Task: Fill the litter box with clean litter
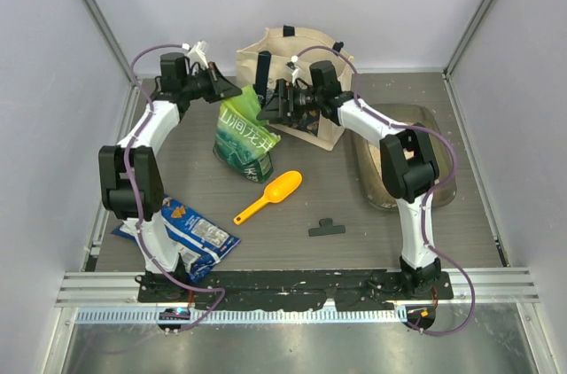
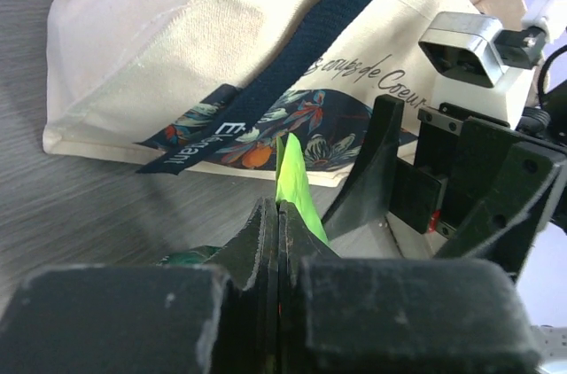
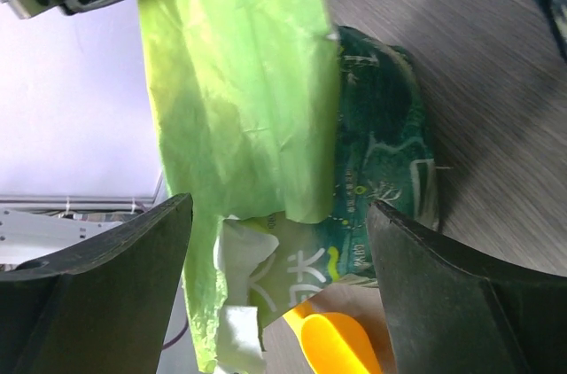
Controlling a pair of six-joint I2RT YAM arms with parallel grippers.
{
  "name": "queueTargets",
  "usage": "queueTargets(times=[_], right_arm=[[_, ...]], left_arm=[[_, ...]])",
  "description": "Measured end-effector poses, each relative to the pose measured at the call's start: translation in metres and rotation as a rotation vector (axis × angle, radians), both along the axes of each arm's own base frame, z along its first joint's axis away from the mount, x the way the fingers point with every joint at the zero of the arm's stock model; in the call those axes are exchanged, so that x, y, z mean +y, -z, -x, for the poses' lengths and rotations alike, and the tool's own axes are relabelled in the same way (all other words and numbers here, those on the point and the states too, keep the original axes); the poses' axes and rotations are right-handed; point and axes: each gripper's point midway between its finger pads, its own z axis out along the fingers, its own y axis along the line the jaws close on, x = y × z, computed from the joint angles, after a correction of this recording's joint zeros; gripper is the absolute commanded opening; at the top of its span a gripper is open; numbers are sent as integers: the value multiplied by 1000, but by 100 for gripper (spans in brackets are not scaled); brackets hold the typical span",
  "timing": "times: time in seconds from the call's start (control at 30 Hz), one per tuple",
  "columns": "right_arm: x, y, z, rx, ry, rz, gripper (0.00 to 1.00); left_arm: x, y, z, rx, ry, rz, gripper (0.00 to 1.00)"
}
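Observation:
The litter box (image 1: 443, 139), a translucent grey-brown tray, lies at the right of the table, partly behind my right arm. No loose litter shows in any view. A green-and-white pouch (image 1: 244, 139) stands mid-table in front of the tote bag. My left gripper (image 1: 230, 90) is shut on the pouch's top edge; in the left wrist view a bright green strip (image 2: 297, 183) sticks out of the closed jaws (image 2: 279, 206). My right gripper (image 1: 273, 105) is open just right of the pouch top. In the right wrist view the pouch (image 3: 248, 108) lies between and beyond its spread fingers (image 3: 279, 241).
A cream canvas tote bag (image 1: 297, 50) stands at the back, close behind both grippers. An orange scoop (image 1: 270, 197) and a black clip (image 1: 326, 229) lie in front of the pouch. A blue snack bag (image 1: 190, 237) lies at the near left.

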Motion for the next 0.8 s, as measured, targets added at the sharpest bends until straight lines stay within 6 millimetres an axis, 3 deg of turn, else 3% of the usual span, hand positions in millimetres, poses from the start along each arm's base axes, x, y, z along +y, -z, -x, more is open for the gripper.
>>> queueTargets(times=[0.13,0.27,0.53,0.73,0.8], right_arm=[[-3,8,-5,-17,30,40,86],[-8,13,-7,-33,47,78,88],[-2,-9,0,-30,-2,-9,87],[8,-35,11,-53,-89,-117,84],[12,-36,14,-55,-110,-132,82]], left_arm=[[3,-13,5,5,-24,38,0],[4,-50,10,-59,-27,81,0],[3,-110,17,-226,-23,129,0],[4,-122,20,-259,-15,141,0],[10,-121,20,-257,-21,139,12]])
